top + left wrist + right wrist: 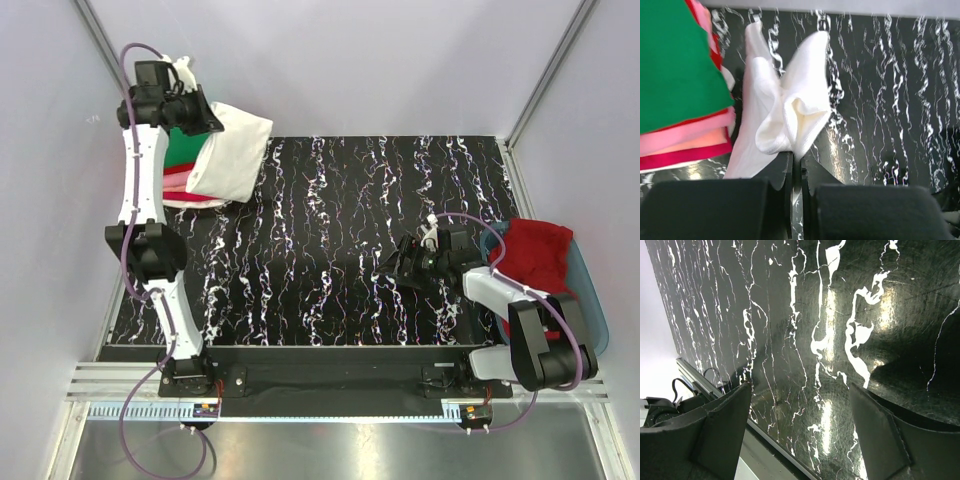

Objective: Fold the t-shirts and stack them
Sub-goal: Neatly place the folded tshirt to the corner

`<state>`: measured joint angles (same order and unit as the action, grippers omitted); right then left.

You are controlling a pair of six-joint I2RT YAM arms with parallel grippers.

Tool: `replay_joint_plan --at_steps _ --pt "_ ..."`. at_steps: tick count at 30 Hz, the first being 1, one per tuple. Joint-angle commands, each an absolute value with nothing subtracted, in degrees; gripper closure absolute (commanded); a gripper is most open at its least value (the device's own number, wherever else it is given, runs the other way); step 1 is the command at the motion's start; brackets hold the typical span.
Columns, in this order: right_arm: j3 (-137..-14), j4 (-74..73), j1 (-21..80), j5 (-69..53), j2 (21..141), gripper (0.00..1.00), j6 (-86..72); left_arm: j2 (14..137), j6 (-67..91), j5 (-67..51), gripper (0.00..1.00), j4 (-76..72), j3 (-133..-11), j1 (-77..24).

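L arm is stretching out to the far-left corner of the black white-veined marble-look tabletop [340, 200]. The left gripper [208, 117] is clenching hard on a soft white folded cloth tee [235, 152]. In the wrist cam the jaws are pressing together w/ a bunched fold of that white tee [790, 110] pinched btwn them, and the rest is draping away toward the table.

The white tee is sitting at the right edge of a flat pile of folded shirts, overlapping it in the top view. Can't tell if it's actually resting on the pile or just hanging next to it. On top of the pile is a plain green tee [675, 65], w/ pink [685, 135] and red [690, 155] layers peeking out underneath.

R side: the right gripper [405, 265] is hanging low over bare tabletop near the right edge. Its 2 fingers are spreading wide apart w/ nothing btwn them [800, 395], so it's gripping nothing. Just to its right is a blue plastic tub [595, 310], w/ 1 crumpled dark red tee [535, 255] lying inside. That one is well apart from the pile on the left.
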<state>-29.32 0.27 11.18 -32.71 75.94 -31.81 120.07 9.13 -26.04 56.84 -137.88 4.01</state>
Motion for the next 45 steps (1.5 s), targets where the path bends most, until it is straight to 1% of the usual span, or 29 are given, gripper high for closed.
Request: replay_joint_plan --at_steps 1,12,20,24,36,43,45 --pt "-31.2 2.5 11.4 -34.4 76.6 0.15 -31.8 115.1 8.4 -31.0 1.0 51.9 -141.8 4.8" --pt "-31.7 2.5 11.4 -34.7 78.0 0.15 -31.8 112.2 12.7 -36.6 1.0 44.5 -142.6 9.8" --pt "-32.0 2.6 11.5 -35.2 79.3 0.16 -31.8 111.2 16.9 -43.0 1.0 38.2 -142.6 14.1" --pt "-32.2 2.7 11.4 -35.3 79.6 0.16 -31.9 112.3 17.8 -45.7 1.0 34.6 -143.1 15.3" --pt "-32.9 2.8 11.3 -35.9 81.5 0.16 -31.9 114.3 20.4 -49.1 1.0 28.8 -142.7 18.3" --pt "-32.9 2.7 11.4 -36.2 81.9 0.16 -31.8 118.3 23.9 -51.9 1.0 24.2 -143.7 19.9" --pt "-33.0 2.8 11.4 -36.3 82.2 0.16 -31.8 119.3 25.4 -52.8 1.0 20.7 -143.7 20.0"
